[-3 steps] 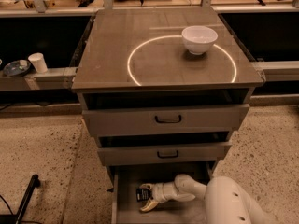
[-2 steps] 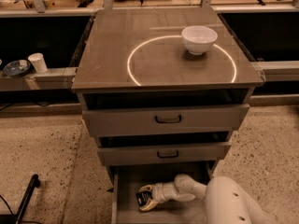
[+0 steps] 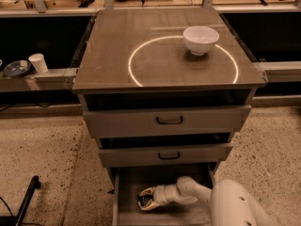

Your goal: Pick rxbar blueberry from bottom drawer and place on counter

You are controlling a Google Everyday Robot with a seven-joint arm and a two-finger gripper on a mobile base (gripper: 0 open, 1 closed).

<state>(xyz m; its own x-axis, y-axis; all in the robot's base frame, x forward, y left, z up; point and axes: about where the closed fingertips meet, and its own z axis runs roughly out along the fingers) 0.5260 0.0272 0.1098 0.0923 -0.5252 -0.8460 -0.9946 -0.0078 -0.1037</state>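
rxbar blueberry (image 3: 141, 201): dark flat bar lying on the floor of the bottom drawer (image 3: 126, 188), left of centre, near the front. The drawer is pulled out and open.

gripper (image 3: 146, 199): down inside the drawer, reaching in from the right on the white arm (image 3: 194, 190). Its pale fingers (image 3: 147, 192) sit one on each side of the bar and look clamped on it. The bar looks to rest low on the drawer floor, not lifted.

Step, as I judge it: grasp made, pick not yet carried out, so the task is roughly at its first half.

Next move calls for a straight lift to clear the drawer's thin walls. Then pull back out from under the two closed drawer fronts (image 3: 169, 120) above, since they overhang the drawer. Only then raise to the counter (image 3: 117, 36).

The counter top has a white ring (image 3: 129, 62) with a white bowl (image 3: 201, 39) on its right edge. Free space inside the ring, left of the bowl, seems the spot to put it.
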